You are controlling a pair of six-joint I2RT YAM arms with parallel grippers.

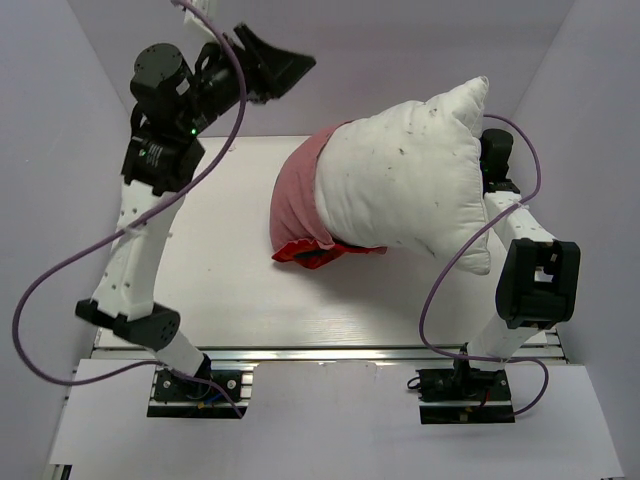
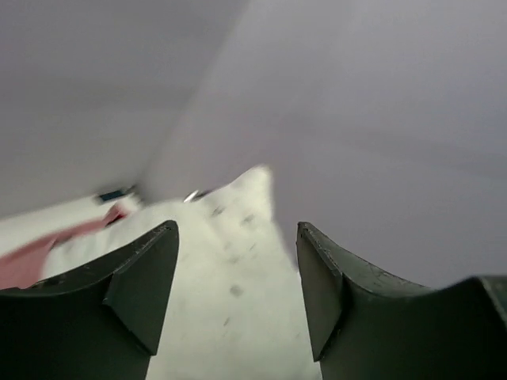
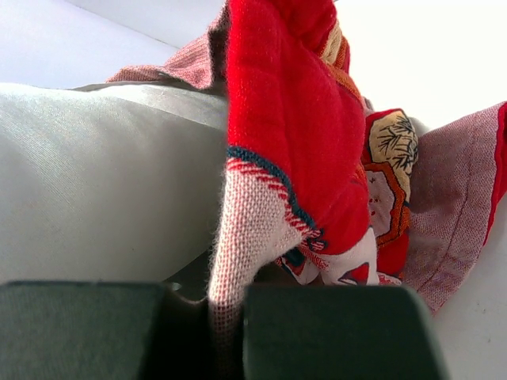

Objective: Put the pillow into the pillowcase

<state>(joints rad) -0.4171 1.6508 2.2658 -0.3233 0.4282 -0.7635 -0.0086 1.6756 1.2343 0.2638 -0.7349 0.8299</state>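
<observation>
Far left, high above the table (image 1: 230, 290): left gripper (image 1: 285, 70), spread wide apart, nothing held, aimed rightward at the pillow (image 1: 410, 175). Through its wrist camera, the same spread fingers (image 2: 135, 277) framing a pointed white corner of the pillow (image 2: 238, 198) against the grey wall (image 2: 380, 95).

In the middle: pillowcase (image 1: 295, 195), faded pink side outward, wrapped round the left end of the pillow, with a red edge bunched on the table just below. Most of the pillow bare, held off the table and tilted, one corner pointing up toward the back right.

At right, hidden under the pillow in the overhead view: right gripper (image 3: 226, 324), clamped together on a fold of the pillowcase (image 3: 277, 119), with the pillow (image 3: 95, 182) just beside that fold on the left.
</observation>
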